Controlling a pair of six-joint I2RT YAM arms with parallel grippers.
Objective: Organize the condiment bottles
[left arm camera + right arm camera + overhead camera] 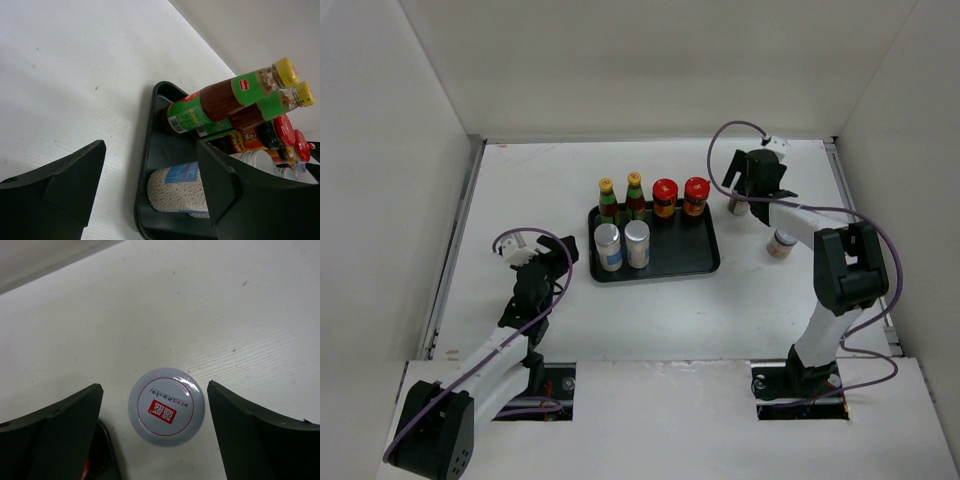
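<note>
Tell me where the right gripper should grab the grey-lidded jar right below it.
The jar stands upright, seen top-on under the open right gripper, so I'd come straight down and close on its round sides near the top.

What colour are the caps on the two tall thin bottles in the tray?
Yellow. The caps show best in the left wrist view.

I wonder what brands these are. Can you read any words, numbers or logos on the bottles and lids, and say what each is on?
No text can be read.
Grey shaker lid: red square stamp and ring of tiny characters, too small.
Upper sauce bottle: red badge on green label, barcode, blurred.
Red-lidded jar: label print, blurred.
White shaker jar: blue label, unreadable.
</note>
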